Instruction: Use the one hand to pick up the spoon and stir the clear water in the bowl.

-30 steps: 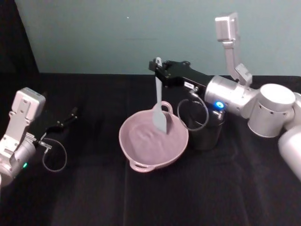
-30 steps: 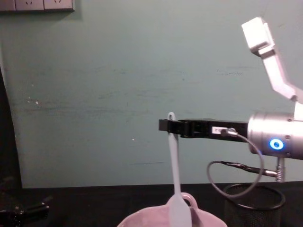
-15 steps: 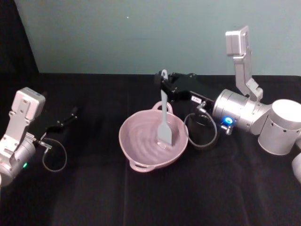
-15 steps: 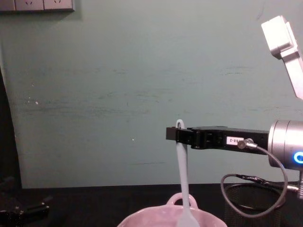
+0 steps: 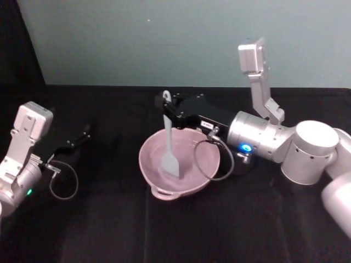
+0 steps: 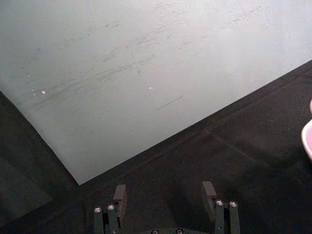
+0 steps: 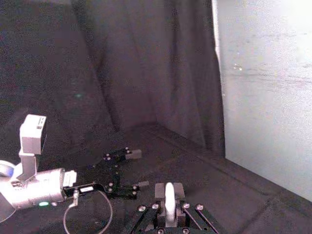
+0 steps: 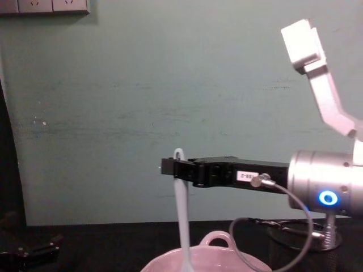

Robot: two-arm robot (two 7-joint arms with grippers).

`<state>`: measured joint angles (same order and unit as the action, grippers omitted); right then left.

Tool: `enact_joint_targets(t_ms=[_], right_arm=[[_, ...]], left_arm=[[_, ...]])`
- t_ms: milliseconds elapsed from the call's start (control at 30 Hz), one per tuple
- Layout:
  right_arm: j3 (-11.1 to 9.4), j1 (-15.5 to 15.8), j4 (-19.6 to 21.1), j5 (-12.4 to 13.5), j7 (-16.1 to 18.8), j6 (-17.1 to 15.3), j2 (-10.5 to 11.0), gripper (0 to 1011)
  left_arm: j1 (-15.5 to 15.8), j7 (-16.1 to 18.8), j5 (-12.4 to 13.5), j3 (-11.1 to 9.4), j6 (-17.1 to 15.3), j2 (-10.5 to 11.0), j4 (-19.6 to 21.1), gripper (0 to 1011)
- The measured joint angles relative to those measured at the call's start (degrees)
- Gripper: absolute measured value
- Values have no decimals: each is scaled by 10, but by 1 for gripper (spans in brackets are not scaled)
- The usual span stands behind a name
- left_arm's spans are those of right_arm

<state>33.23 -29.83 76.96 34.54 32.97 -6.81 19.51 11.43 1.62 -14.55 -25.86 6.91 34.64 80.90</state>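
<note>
Swept leftward across the bowl (image 5: pixel 147 167), the spoon (image 5: pixel 166 139) now stands upright, blade in the clear water (image 5: pixel 185 171); our right pincer (image 5: pixel 166 104) pinches its handle top, so we judge stirring underway. Our left pincer (image 6: pixel 165 199) idles spread, well apart.

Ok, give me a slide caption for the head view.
Right gripper holds the spoon upright, blade dipped in the pink bowl; left gripper parked far left.
</note>
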Motion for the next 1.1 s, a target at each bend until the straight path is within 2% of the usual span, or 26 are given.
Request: enact_joint_targets(t_ms=[333,467,600,833,1100], right_arm=[[17,-50,-80,-4,21,18,-41,109],[16,-70,-115,-7,23,26,-55,109],[10,-80,-133,-8,24,29,-59,109],[-4,-79,-134,-8,17,29,-49,109],[-20,-53,-91,-8,1,17,-23,109]], left_arm=[[0,0,0,0,0,0,0,1011],[0,0,0,0,0,0,0,1011],[0,0,0,0,0,0,0,1011],[0,0,0,0,0,0,0,1011],[0,0,0,0,0,0,0,1011]])
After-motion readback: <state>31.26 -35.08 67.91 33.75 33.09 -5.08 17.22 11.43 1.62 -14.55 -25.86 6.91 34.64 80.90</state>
